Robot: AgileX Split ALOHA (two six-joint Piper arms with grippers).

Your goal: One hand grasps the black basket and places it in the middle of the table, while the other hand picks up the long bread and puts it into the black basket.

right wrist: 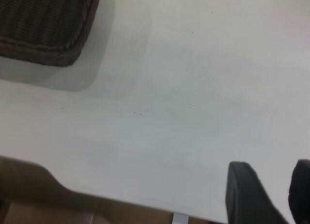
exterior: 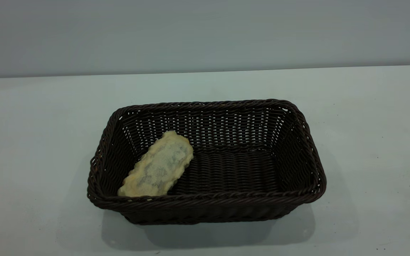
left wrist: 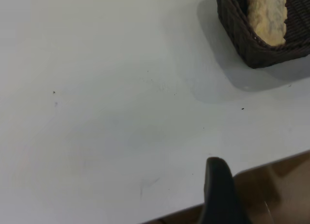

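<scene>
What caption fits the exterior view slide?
Long bread lying underside-up at the left end of the black basket on the white table.

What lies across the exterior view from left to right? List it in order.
Bare white matte table → left braided rim of the dark woven wicker basket → pale yellow, grey-mottled oblong bread lying underside up inside the basket → empty basket floor → right rim → bare table again.

Grey wall (exterior: 205,33), brown floor (left wrist: 286,185)
</scene>
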